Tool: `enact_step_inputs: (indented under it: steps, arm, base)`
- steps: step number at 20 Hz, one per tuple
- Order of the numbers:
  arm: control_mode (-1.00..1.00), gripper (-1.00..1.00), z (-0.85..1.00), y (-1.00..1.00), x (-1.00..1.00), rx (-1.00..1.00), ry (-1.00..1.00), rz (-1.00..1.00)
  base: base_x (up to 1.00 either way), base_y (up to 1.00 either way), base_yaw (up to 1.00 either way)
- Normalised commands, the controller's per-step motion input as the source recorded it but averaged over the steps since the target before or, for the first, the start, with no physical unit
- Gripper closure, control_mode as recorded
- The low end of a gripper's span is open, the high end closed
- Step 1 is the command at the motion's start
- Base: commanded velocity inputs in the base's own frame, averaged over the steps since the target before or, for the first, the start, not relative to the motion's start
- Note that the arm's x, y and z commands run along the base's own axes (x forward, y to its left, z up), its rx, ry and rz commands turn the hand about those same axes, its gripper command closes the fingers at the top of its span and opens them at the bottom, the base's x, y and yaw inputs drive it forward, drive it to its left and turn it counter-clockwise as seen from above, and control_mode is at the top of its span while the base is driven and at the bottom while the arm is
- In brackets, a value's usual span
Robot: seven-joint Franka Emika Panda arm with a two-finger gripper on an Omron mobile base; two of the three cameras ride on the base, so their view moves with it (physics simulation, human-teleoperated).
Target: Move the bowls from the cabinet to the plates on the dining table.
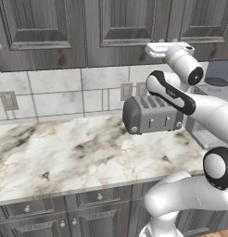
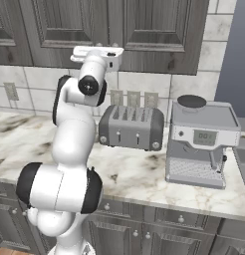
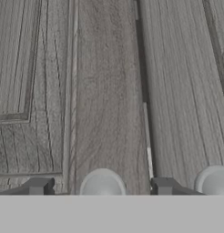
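Bowls presumably sit behind the shut cabinet [image 3: 109, 91] doors. The end effector [image 3: 101, 187], fingers apart and grasping nothing, straddles 1 knob [image 3: 102, 183]; next it should clench and pull.

— What does the arm [image 2: 69, 144] look like?

— Glossy white, with fat rounded tube segments. Each joint carries a dark, near-black band, and round grey-white caps sit in black rings on the joint sides (one near the top, one low down).

— And the hand?

— A flat white block [image 1: 163, 48] at the far end, with two small dark finger tips [image 3: 37, 186].
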Motion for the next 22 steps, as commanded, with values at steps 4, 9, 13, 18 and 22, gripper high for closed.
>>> enact_step_inputs:
  steps: [4,9,13,18,22]
  arm:
    - [-1.00,1.00,0.00,0.01,0.05,0.00,0.02,0.00]
    - [-1.00,1.00,0.00,0.00,0.00,0.00,0.00,0.00]
    - [-1.00,1.00,0.00,0.00,0.00,0.00,0.00,0.00]
    - [-1.00,1.00,0.00,0.00,-0.01,0.00,0.03,0.00]
    - [-1.00,1.00,0.00,0.00,-0.22,0.00,0.05,0.00]
  base:
    - [0.00,0.00,0.00]
    - [0.00,0.00,0.00]
    - [0.00,0.00,0.00]
    - [0.00,0.00,0.00]
    - [0.00,0.00,0.00]
